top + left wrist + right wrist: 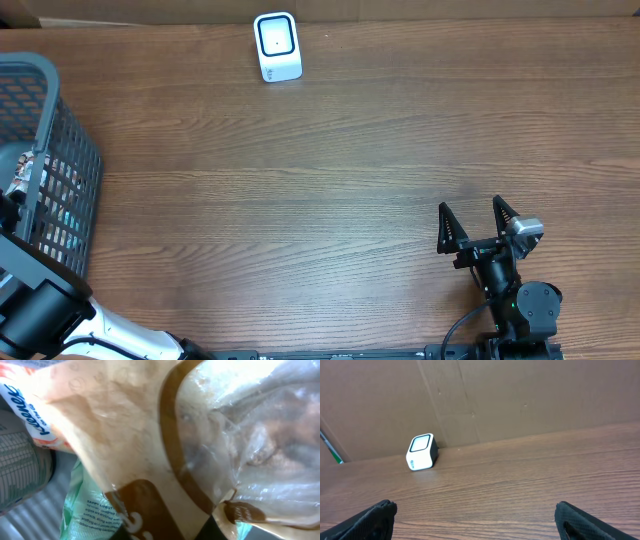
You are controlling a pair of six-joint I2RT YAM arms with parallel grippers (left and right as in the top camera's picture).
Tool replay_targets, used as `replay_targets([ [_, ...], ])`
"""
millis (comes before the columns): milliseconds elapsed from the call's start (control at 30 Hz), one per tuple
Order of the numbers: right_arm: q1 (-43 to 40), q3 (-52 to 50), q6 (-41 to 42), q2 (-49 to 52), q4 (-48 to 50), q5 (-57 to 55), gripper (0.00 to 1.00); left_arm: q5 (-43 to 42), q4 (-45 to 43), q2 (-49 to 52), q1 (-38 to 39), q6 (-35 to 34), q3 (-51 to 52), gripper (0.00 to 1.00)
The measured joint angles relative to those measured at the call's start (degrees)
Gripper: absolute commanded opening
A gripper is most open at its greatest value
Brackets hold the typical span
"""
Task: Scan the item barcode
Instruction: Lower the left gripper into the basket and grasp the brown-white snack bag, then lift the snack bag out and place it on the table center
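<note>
My left pincer [207, 532] is down inside the plastic basket [75, 130], and its wrist view is filled by a tan bag [130, 425] with a clear window and brown print, pressed right up against the jaws. The jaws are together. The fingertips are mostly hidden under the film, so it is my judgement that they pinch a fold of that bag rather than something I can see cleanly. Beneath the bag, on the pincer's left, lies a green packet [85, 505], and further left a tissue pack [20, 400] with blue lettering. The bag sits on top of the heap, which I take to be why it is the one gripped. My right pincer [470, 206] is held well above the table [300, 220] with its jaws wide apart and nothing between them, apparently parked clear of the work. The white scanner [277, 46] stands well ahead of that pincer and to its left, window facing me, so the bag would have to come out of the basket and be held in front of it, barcode side toward the window. I cannot see a barcode on the bag from here.
</note>
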State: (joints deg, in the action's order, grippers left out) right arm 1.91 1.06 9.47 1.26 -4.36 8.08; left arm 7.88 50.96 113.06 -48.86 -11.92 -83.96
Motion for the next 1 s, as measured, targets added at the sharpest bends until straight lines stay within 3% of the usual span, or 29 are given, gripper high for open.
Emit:
replay_targets([
  [200, 0.00, 0.00, 0.00, 0.00, -0.02, 0.02, 1.00, -0.50, 7.32, 1.68, 0.00, 0.09, -4.57, 0.04],
  [533, 0.00, 0.00, -0.04, 0.00, 0.00, 0.00, 1.00, -3.89, 20.02, 2.78, 0.00, 0.09, -22.34, 0.04],
  [733, 0.00, 0.00, 0.00, 0.00, -0.04, 0.02, 1.00, -6.71, 21.55, -0.26, 0.00, -0.15, -25.59, 0.04],
  [1000, 0.00, 0.00, -0.02, 0.00, 0.00, 0.00, 1.00, -13.51, 19.71, -13.22, 0.02, -2.84, -27.45, 0.04],
])
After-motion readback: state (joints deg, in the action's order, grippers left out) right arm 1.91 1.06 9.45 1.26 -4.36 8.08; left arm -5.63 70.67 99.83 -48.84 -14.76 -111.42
